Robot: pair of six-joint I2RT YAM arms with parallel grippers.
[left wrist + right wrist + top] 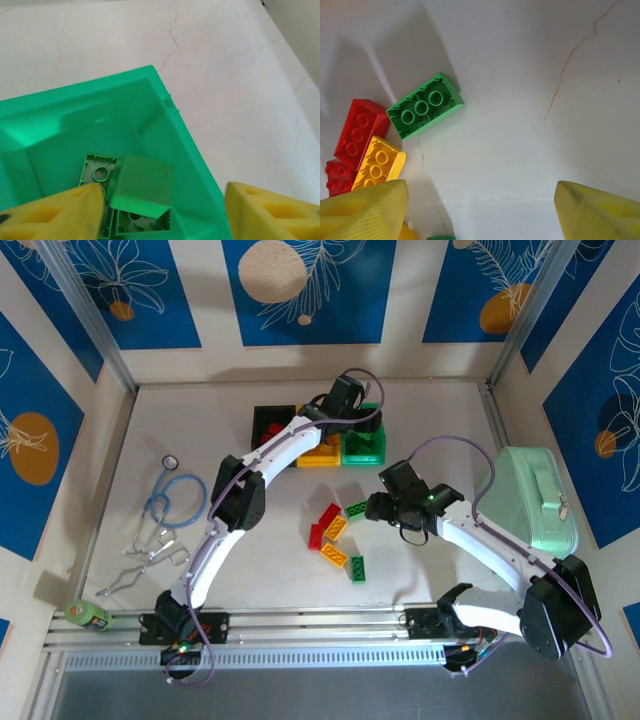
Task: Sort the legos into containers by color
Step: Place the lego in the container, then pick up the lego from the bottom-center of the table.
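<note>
At the far middle of the desk (180, 430): three joined bins in a row, namely black bin (262, 415) with red pieces inside, yellow bin (318, 454), green bin (366, 457). Left claw (165, 202): over the green bin, yellow fingers apart, gripping nothing. Contents of the green bin, left wrist view: one green block (142, 186), tilted, just beside one finger, atop other green legos (100, 172) lying underside up. Loose legos, middle of the desk: green lego (425, 106), underside up, flat on the desk; red lego (360, 131) just beside it; yellow lego (379, 161) touching the red one; second red lego (336, 176) at the edge of the view. Nearer the arm bases, top view: further yellow lego (334, 554) and further green lego (357, 568), near each other. Right claw (480, 210): low above the desk beside the loose pile, fingers wide apart, nothing between them; the green lego lies ahead of it, untouched. Other items: mint-green case (530, 502) with handle, right side; blue stethoscope (176, 496), left side; metal clamps (150, 550) beside it; green tape roll (88, 614), near left corner.
</note>
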